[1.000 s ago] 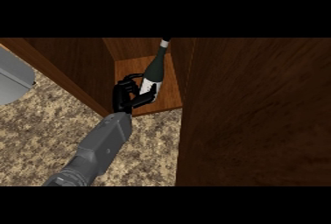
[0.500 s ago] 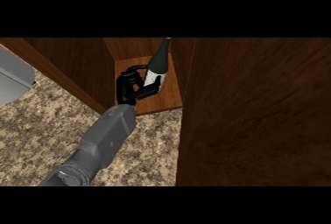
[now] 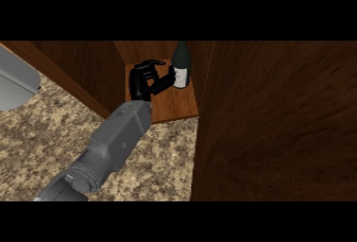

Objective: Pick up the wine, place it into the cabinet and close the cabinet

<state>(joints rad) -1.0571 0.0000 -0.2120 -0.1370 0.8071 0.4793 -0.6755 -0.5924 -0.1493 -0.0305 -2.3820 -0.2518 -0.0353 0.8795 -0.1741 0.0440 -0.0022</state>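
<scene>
The cabinet door (image 3: pixel 279 123), dark brown wood, fills the right side of the head view from top to bottom. Left of it lies the speckled tan bench (image 3: pixel 42 142), running to the view's left and lower edges. At the bench's far edge the cabinet (image 3: pixel 83 71) stands open, with a dark side wall slanting down from the upper left and a lighter wooden cabinet floor (image 3: pixel 174 106) between that wall and the door. A grey rounded object (image 3: pixel 14 85) sits at the bench's left edge, cut off by the view.

One grey forearm (image 3: pixel 111 142) comes up from the lower left across the bench and into the cabinet. Which arm it is cannot be told. Its black hand (image 3: pixel 143 80) is over the cabinet floor, fingers (image 3: pixel 153 64) spread and relaxed, thumb toward the wine bottle (image 3: pixel 181 66). The bottle stands on the cabinet floor near its back right corner, just beside the hand; whether they touch cannot be told.
</scene>
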